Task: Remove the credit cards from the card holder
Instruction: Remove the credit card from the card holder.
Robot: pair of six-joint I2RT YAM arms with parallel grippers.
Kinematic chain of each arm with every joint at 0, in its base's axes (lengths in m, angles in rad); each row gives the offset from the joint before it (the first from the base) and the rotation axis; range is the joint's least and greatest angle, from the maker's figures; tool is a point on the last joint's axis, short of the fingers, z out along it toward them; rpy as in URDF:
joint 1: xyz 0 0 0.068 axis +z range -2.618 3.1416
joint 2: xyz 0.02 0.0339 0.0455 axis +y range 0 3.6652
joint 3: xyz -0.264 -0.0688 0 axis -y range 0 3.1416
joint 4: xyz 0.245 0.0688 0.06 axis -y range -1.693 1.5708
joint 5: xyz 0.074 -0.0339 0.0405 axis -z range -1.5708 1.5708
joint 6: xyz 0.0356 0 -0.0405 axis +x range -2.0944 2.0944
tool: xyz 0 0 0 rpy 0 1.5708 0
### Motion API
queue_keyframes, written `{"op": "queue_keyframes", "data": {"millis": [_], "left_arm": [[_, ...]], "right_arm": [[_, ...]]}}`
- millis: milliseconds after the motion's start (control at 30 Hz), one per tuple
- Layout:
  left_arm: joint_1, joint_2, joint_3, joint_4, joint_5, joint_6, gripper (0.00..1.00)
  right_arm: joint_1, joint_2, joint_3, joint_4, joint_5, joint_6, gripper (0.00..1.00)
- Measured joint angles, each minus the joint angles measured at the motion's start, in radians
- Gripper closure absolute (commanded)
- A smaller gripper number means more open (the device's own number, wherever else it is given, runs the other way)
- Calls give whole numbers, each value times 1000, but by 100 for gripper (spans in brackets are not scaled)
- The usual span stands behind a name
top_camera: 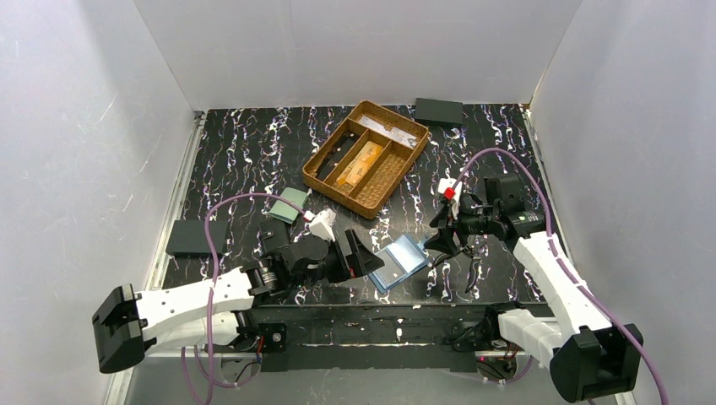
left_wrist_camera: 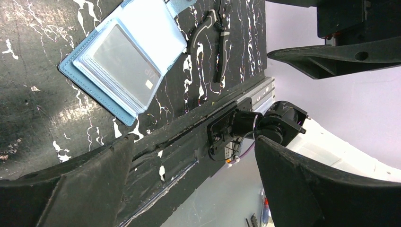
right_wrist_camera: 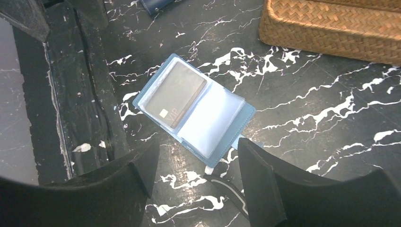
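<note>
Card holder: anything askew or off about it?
Nothing damaged or spilled. The card holder lies open on the table, skewed to its front edge. One VIP-marked card is inside it, and the clear sleeve beside the card looks empty.

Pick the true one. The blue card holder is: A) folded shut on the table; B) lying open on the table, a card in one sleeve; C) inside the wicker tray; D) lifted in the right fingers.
B: the card holder lies spread open on the table, with a card visible under one clear sleeve.
</note>
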State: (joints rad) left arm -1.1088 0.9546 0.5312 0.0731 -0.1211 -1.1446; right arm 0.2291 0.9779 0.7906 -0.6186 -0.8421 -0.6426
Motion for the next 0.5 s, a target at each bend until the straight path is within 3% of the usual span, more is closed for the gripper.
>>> {"op": "queue_keyframes", "data": {"millis": [200,367,433,500], "left_arm": [[0,27,-15,50,1,-17,8],[0,107,-49,127,1,-28,16],[-1,153,-53,158,0,-29,22],[-1,194,-53,189,-1,-30,28]], "right_arm": [[3,81,0,-13,-39,-23,33],[78,167,-1,1,-38,-21,38],[135,194,-4,32,-12,9,46],[188,229,-4,77,24,52,63]]}}
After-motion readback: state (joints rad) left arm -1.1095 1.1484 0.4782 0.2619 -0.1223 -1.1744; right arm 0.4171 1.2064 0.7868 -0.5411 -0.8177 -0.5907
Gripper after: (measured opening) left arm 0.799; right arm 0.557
